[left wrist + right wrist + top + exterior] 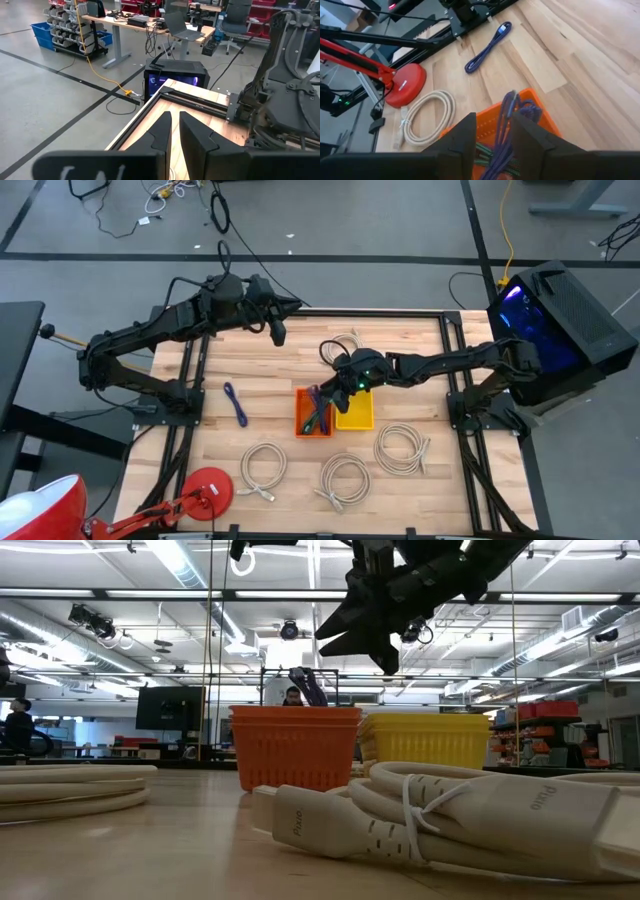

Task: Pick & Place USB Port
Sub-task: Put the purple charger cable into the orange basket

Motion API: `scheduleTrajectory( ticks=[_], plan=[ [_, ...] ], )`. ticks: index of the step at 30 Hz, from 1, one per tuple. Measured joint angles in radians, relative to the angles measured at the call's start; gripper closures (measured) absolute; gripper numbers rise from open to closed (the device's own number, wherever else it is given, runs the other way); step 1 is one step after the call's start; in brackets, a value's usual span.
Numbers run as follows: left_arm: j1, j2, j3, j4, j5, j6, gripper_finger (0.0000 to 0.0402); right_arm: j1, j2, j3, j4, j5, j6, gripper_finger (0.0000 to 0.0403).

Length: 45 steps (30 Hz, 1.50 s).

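The USB cable named in the task is a coiled purple cable [509, 107]. It lies in the orange bin [300, 420], and one loop stands up above the rim. My right gripper [492, 122] hovers open just above the bin [295, 745]. Its fingers stand clear of that loop, which is beyond their tips. A second purple cable [237, 402] lies flat on the table, left of the bin. My left gripper [279, 335] hangs shut and empty, high over the table's far left.
A yellow bin [355, 410] stands against the orange bin's right side. White coiled cables lie on the table at the near side [263, 465], [343, 478], [402, 448] and at the far side [345, 345]. A red lamp base [207, 485] sits near left. Behind the table stands a person [292, 695].
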<state>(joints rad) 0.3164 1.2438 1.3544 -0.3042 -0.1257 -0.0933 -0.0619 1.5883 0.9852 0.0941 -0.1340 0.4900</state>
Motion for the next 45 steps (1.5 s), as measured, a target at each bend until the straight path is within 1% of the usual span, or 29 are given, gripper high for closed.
scheduleTrajectory(
  ticks=[3, 7, 9, 11, 15, 17, 19, 21, 23, 24, 27, 30, 32, 34, 38, 41, 45],
  plan=[
    [0.0, 0.0, 0.0, 0.0, 0.0, 0.0, 0.0362, -0.019, 0.0, 0.0, 0.009, -0.026, -0.001, 0.0282],
    [0.0, 0.0, 0.001, -0.011, 0.0, 0.001, 0.0362, -0.032, -0.004, 0.015, 0.069, -0.101, 0.022, 0.0282],
    [0.0, 0.0, 0.002, -0.048, 0.0, 0.001, 0.0362, -0.034, -0.01, 0.04, 0.071, -0.11, -0.007, 0.0282],
    [0.0, 0.0, 0.002, -0.12, -0.002, 0.001, 0.0362, -0.043, -0.018, 0.064, 0.057, -0.111, -0.046, 0.0282],
    [0.0, 0.0, 0.002, -0.388, -0.009, -0.017, 0.0362, -0.075, -0.057, 0.102, 0.024, -0.089, -0.094, 0.0282],
    [0.0, 0.0, 0.002, -0.572, -0.01, -0.051, 0.0362, -0.089, -0.088, 0.116, -0.021, -0.088, -0.12, 0.0282],
    [0.0, 0.0, -0.002, -0.795, -0.01, -0.079, 0.0363, -0.104, -0.117, 0.124, -0.074, -0.087, -0.148, 0.0282],
    [-0.006, 0.0, -0.029, -0.983, 0.002, -0.105, 0.0362, -0.119, -0.149, 0.126, -0.125, -0.066, -0.177, 0.0282],
    [-0.017, -0.001, -0.072, -1.087, 0.067, -0.129, 0.0362, -0.133, -0.182, 0.127, -0.152, -0.041, -0.199, 0.0282],
    [-0.024, -0.005, -0.098, -1.104, 0.123, -0.136, 0.0362, -0.139, -0.197, 0.127, -0.171, -0.031, -0.209, 0.0282],
    [-0.061, -0.016, -0.188, -1.086, 0.268, -0.166, 0.0362, -0.153, -0.229, 0.127, -0.193, -0.031, -0.222, 0.0282],
    [-0.109, -0.014, -0.291, -1.011, 0.311, -0.231, 0.0353, -0.159, -0.257, 0.127, -0.199, -0.031, -0.227, 0.0282],
    [-0.123, -0.013, -0.363, -0.958, 0.321, -0.326, 0.0337, -0.159, -0.275, 0.127, -0.213, -0.03, -0.23, 0.0282],
    [-0.125, -0.012, -0.433, -0.915, 0.354, -0.423, 0.0315, -0.158, -0.288, 0.127, -0.232, -0.015, -0.238, 0.0282],
    [-0.125, -0.012, -0.54, -0.863, 0.37, -0.593, 0.0272, -0.157, -0.309, 0.127, -0.258, -0.005, -0.255, 0.0282],
    [-0.125, -0.012, -0.597, -0.807, 0.374, -0.707, 0.025, -0.157, -0.314, 0.127, -0.271, -0.005, -0.28, 0.0282],
    [-0.124, -0.013, -0.629, -0.753, 0.318, -0.909, 0.0232, -0.157, -0.315, 0.127, -0.287, -0.015, -0.324, 0.0282]
  ],
)
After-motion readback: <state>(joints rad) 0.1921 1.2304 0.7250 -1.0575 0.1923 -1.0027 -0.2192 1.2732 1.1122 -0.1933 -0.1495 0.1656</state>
